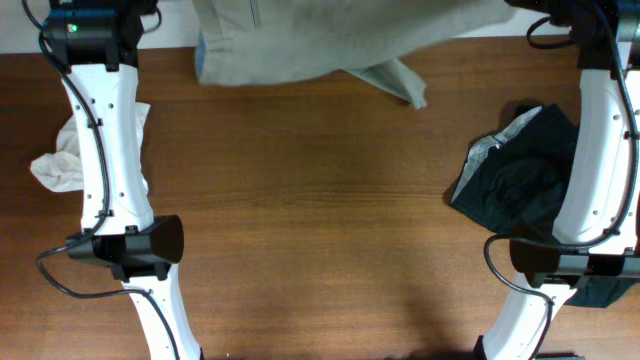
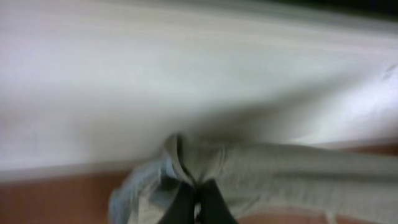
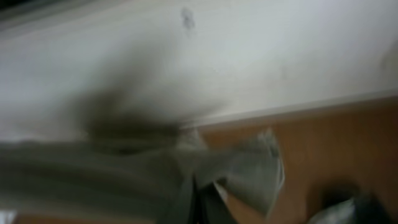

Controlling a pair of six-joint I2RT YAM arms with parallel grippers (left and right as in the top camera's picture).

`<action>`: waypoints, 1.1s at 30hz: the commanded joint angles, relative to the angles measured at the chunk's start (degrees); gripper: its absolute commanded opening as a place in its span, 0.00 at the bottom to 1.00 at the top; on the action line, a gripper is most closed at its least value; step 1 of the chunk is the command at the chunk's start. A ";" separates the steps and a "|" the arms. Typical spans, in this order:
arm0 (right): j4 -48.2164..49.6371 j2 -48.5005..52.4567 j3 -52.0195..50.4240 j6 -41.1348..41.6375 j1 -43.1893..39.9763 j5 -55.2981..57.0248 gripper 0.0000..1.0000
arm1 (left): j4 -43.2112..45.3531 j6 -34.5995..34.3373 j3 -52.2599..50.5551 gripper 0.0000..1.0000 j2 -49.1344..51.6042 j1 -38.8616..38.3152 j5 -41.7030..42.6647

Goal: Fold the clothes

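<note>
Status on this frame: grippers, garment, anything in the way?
Left gripper, right gripper both shut on beige garment, at far edge. White cloth by left arm, dark garment by right arm.

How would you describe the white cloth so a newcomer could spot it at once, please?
On the wooden table, look left, beside the left arm. A crumpled white cloth lies there. It is the only white fabric: the beige garment is at the far edge, the dark garment on the right.
</note>
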 commanded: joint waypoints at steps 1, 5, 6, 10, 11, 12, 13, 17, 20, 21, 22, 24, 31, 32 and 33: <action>-13.18 -0.07 -3.63 -2.75 -3.61 7.04 0.04 | -17.73 2.51 0.24 0.00 -0.15 3.34 -6.80; -23.54 0.37 -23.21 -5.70 -3.63 6.73 0.04 | -37.46 4.22 -0.57 0.00 9.01 0.42 -6.03; -23.54 0.37 -29.99 -5.73 -3.63 6.58 0.04 | -37.46 4.94 -4.26 0.00 9.99 -0.76 -3.76; -18.21 0.37 -50.31 -5.90 -3.63 6.60 0.04 | -37.46 5.49 -23.71 0.00 10.08 -4.07 -8.20; -16.72 0.35 -53.66 -5.90 -3.69 6.60 0.04 | -37.48 5.49 -29.14 0.00 9.84 -4.13 -8.46; -14.95 0.31 -56.54 -5.88 -3.67 6.60 0.04 | -37.38 5.33 -34.47 0.00 8.85 -4.13 -9.18; -13.94 0.31 -58.14 -5.88 -3.67 6.60 0.04 | -36.61 5.29 -38.77 0.01 7.19 -4.07 -9.90; -13.44 -1.40 -60.52 -5.88 -3.67 6.82 0.04 | -28.28 4.87 -59.41 0.01 -7.80 -4.07 -10.47; -15.23 -7.10 -60.54 -5.84 -3.69 7.04 0.04 | -21.90 4.59 -81.40 0.00 -25.62 -3.56 -10.58; -16.06 -9.35 -60.54 -5.53 -3.69 7.50 0.04 | -21.97 3.85 -85.29 0.00 -30.88 -2.69 -11.04; -16.48 -12.11 -60.54 -5.46 -3.69 7.52 0.04 | -22.25 3.76 -87.69 0.00 -37.27 -1.11 -11.50; -12.57 -17.18 -60.54 -6.67 -3.65 7.45 0.04 | -18.40 2.27 -88.04 0.00 -48.72 2.75 -11.45; 33.92 -17.84 -60.50 -6.73 5.73 -2.19 0.04 | 14.91 -13.73 -89.61 0.00 -37.83 5.92 -17.44; 38.69 -16.96 -60.50 -6.71 7.10 -1.62 0.04 | 20.04 -15.39 -89.61 0.00 -35.98 6.47 -17.44; 44.78 -14.86 -60.50 -6.73 8.48 -0.87 0.04 | 27.47 -16.63 -89.61 0.00 -33.83 6.93 -17.42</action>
